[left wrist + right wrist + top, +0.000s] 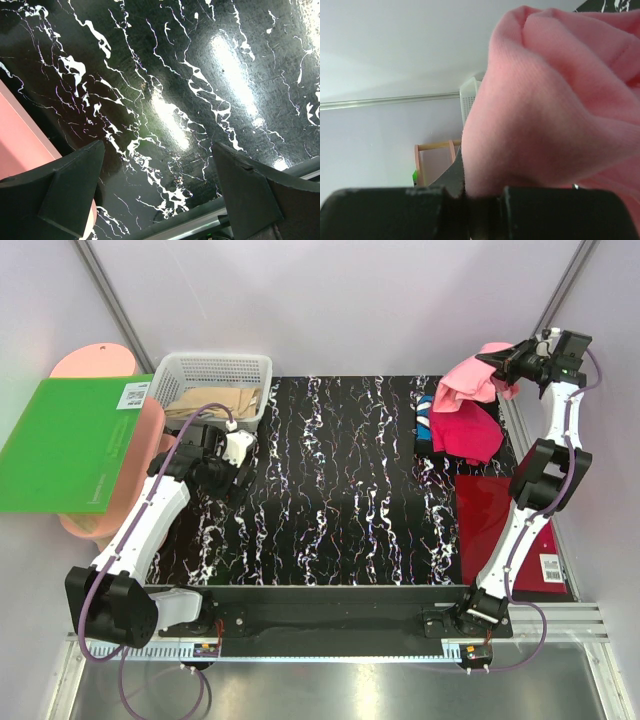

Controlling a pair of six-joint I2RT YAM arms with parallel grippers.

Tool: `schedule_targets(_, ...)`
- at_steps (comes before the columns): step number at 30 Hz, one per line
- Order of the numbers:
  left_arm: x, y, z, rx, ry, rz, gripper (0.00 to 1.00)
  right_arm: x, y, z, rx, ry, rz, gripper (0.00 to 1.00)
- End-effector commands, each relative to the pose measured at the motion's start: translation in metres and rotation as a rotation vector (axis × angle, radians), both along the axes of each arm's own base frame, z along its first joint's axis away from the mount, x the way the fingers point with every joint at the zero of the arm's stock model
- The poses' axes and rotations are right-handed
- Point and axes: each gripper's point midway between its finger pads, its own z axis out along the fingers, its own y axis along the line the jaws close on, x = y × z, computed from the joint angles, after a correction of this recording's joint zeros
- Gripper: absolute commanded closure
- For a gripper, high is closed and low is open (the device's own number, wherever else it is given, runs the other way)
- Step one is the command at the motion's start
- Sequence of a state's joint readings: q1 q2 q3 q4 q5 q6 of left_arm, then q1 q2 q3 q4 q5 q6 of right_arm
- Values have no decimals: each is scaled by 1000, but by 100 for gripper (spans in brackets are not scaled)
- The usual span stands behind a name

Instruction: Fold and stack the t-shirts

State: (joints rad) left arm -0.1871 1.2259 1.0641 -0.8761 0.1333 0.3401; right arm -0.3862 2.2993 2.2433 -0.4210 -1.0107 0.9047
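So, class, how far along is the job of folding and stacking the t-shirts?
Nothing looks folded or stacked yet. In hand: the right tool is shut on the pink shirt, held up; the left tool hangs open over the table. Still to do: the magenta shirt and blue shirt lie crumpled, unfolded.

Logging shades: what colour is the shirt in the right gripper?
The shirt is light salmon pink; right wrist view shows it best.

The salmon-pink t-shirt [560,100] is soft matt cloth, the marbled table [165,115] glossy.
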Motion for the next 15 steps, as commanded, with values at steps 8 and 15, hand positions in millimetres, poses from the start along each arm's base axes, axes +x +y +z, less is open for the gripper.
schedule_targets(8,11,-4,6,-37,-42,-11,5,-2,11,-27,23,58,29,100)
schedule_targets(15,14,-6,10,-49,-48,-14,6,-48,9,-99,-87,265,-31,100)
